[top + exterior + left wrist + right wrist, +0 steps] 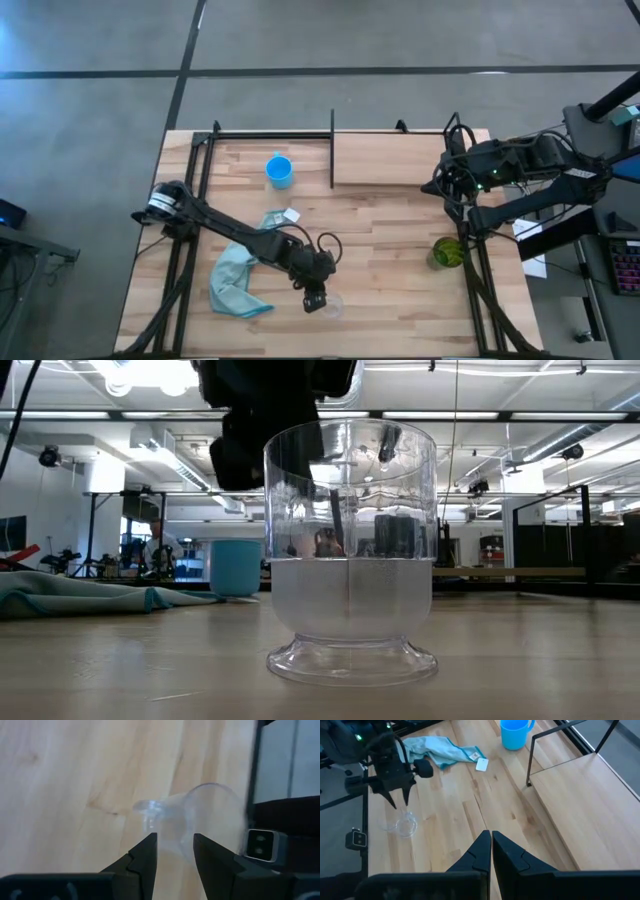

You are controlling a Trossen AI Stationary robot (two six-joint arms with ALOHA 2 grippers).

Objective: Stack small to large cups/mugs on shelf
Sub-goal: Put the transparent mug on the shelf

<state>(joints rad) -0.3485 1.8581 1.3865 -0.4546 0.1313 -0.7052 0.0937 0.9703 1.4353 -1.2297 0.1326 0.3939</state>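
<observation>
The small clear cup point(333, 306) stands upright on its foot near the table's near edge; it fills the low view point(350, 550). My left gripper point(315, 299) hangs open just above it, fingers pointing down beside its rim point(215, 795), and also shows in the right wrist view point(401, 802). The blue mug point(279, 170) stands at the far side, left of the shelf point(400, 158). The olive-green cup point(447, 252) stands at the right. My right gripper point(490, 845) is shut and empty, above the table at the right end of the shelf.
A light blue cloth point(238, 282) lies crumpled on the table left of the clear cup. A small camera box point(357, 838) sits at the near edge beside the cup. Black rods point(332, 148) frame the shelf.
</observation>
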